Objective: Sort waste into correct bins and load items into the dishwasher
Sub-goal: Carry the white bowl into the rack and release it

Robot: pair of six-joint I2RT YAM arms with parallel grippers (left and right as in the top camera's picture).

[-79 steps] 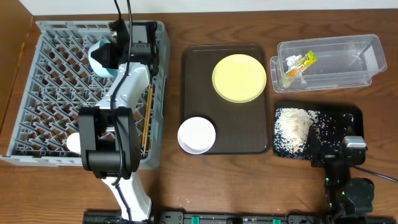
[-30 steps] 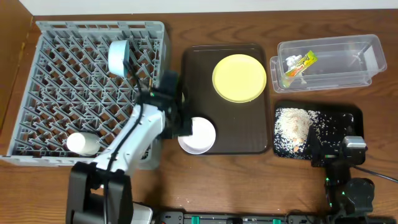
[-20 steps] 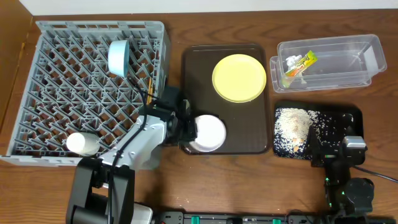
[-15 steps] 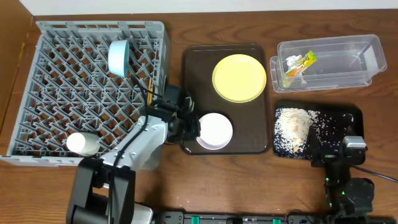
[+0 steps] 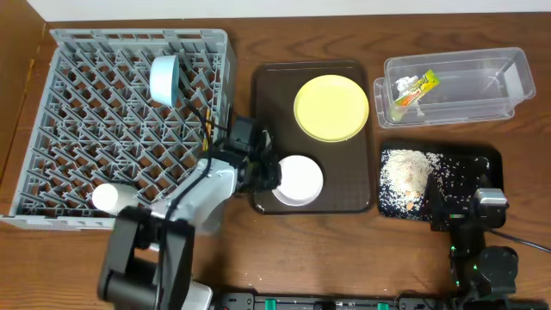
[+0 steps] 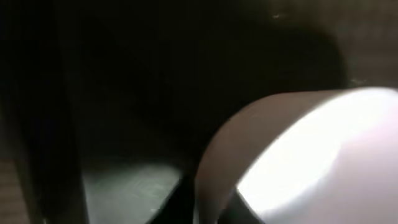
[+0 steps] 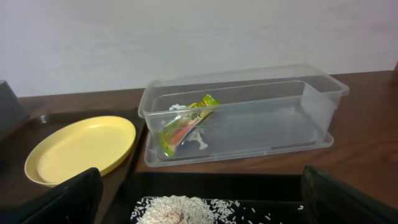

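White bowl [image 5: 297,179] sits upright in the near-left corner of the brown serving tray [image 5: 269,95], left hand [image 5: 265,172] at its left rim, grip state indeterminable from the dark wrist view; judged rigid, glossy, slippery and breakable, best pinched across the rim wall.

Left of the dark brown rectangular serving tray [image 5: 344,176], smooth white-shelled left arm [image 5: 200,188] with chunky black joints and thin black cables [image 5: 209,129]; right of it, compact black right arm [image 5: 479,237] topped by a grey square block [image 5: 490,198], blunt matte-black fingers [image 7: 59,199] on the right gripper [image 7: 199,205].
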